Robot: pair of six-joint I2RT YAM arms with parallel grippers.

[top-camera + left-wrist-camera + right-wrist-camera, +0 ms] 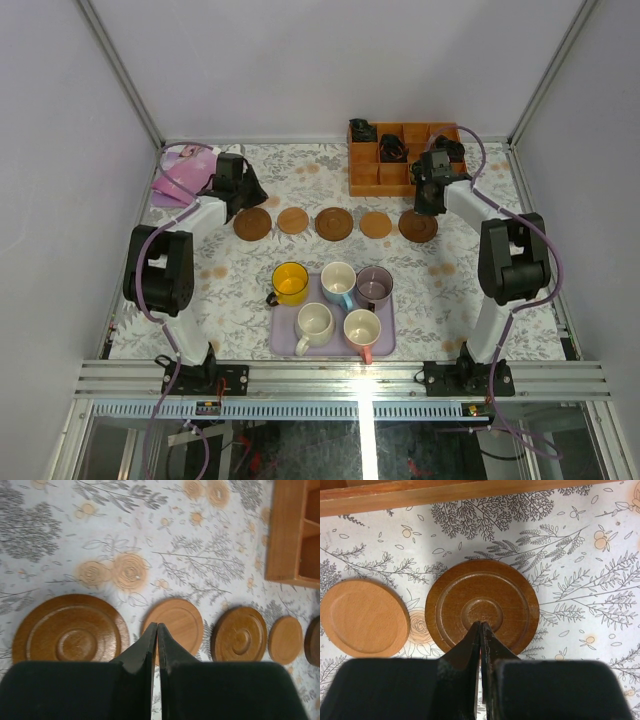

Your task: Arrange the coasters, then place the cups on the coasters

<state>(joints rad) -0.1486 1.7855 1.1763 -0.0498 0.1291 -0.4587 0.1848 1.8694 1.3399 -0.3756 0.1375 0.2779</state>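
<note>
Several round wooden coasters lie in a row across the flowered cloth, from a dark one (252,224) at the left to a dark one (418,226) at the right. My left gripper (248,196) is shut and empty, hovering between the dark grooved coaster (70,629) and a lighter coaster (175,622). My right gripper (428,205) is shut and empty, its tips over the middle of the rightmost dark coaster (482,605). The cups stand on a lavender tray (284,342): yellow (291,282), light blue (338,281), purple (374,285), cream (315,325), pink (362,330).
An orange-brown compartment box (400,160) holding dark items stands at the back right, close behind the right gripper. A pink and purple cloth (180,175) lies at the back left. White walls and a metal frame enclose the table.
</note>
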